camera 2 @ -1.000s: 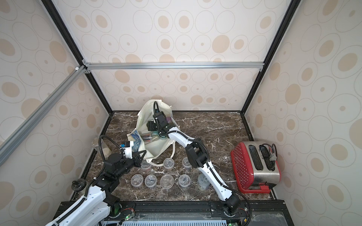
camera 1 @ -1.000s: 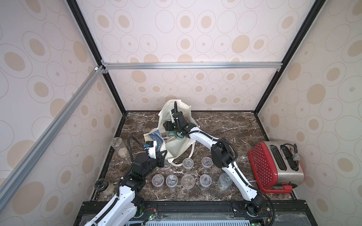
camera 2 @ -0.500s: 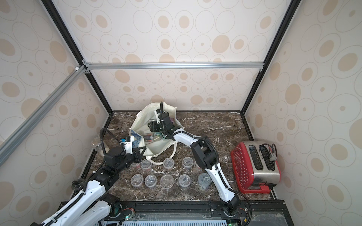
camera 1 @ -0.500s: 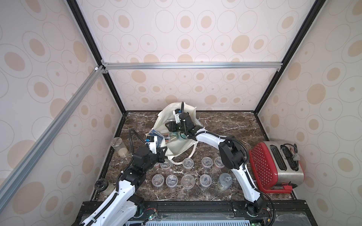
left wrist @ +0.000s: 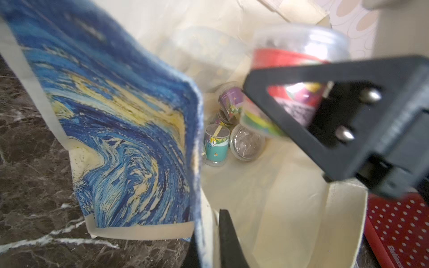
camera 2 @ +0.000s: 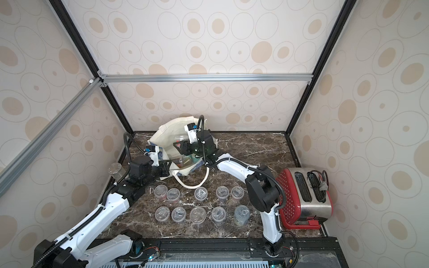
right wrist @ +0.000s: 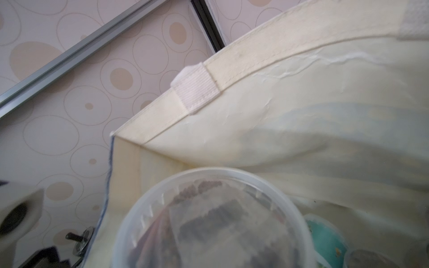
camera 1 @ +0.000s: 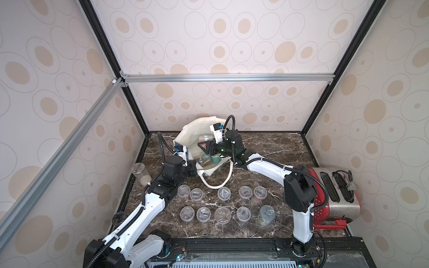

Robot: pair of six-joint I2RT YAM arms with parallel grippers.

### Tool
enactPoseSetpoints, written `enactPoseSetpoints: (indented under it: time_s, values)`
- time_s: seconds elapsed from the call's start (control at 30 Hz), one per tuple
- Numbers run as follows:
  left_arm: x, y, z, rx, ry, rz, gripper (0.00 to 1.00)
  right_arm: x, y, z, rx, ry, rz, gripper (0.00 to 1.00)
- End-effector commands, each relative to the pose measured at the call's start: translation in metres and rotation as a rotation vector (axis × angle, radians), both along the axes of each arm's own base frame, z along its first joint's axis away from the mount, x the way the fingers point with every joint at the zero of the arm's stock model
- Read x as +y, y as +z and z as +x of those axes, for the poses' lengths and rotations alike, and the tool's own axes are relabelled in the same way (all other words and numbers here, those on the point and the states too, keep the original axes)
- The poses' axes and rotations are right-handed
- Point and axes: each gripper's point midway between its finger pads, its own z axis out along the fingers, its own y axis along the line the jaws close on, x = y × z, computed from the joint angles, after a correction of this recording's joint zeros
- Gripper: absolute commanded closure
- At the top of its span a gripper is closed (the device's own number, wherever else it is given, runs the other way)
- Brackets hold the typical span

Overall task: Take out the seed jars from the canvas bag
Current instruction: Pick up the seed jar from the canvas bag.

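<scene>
Progress looks well past halfway: ten seed jars (camera 1: pixel 224 193) stand in two rows on the near counter (camera 1: pixel 267 148). Your right pincer (camera 1: pixel 204 144) grips a red-labelled jar (left wrist: pixel 294 53) in the mouth of the canvas bag (camera 1: pixel 195 131), just left of centre, not yet clear of it. Your left pincer (camera 1: pixel 193 170) is clamped on the bag's rim. At least three more, a teal-labelled jar (left wrist: pixel 217 148) among them, lie inside.
</scene>
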Motion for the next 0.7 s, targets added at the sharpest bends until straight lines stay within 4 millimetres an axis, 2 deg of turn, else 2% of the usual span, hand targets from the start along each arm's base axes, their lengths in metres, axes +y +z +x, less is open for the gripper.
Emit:
enactPoseSetpoints:
  time_s: [0.0, 0.07, 0.17, 0.33, 0.5, 0.67]
  values:
    - [0.010, 0.033, 0.019, -0.077, 0.079, 0.005, 1.00, -0.024, 0.039, -0.025, -0.119, -0.004, -0.003, 0.40]
    - [0.010, 0.035, 0.027, -0.077, 0.089, 0.018, 1.00, -0.046, 0.043, -0.035, -0.153, -0.052, -0.049, 0.40]
    - [0.011, 0.035, 0.043, -0.063, 0.111, 0.040, 1.00, -0.084, 0.037, -0.050, -0.201, -0.143, -0.131, 0.40]
    - [0.012, 0.038, 0.070, -0.047, 0.143, 0.050, 1.00, -0.155, 0.012, -0.065, -0.222, -0.368, -0.267, 0.41]
    - [0.017, 0.039, 0.087, -0.043, 0.170, 0.062, 1.00, -0.226, -0.036, -0.070, -0.171, -0.631, -0.416, 0.42]
    - [0.022, 0.018, 0.096, 0.013, 0.179, 0.080, 0.97, -0.284, -0.094, -0.070, -0.045, -0.827, -0.480, 0.43]
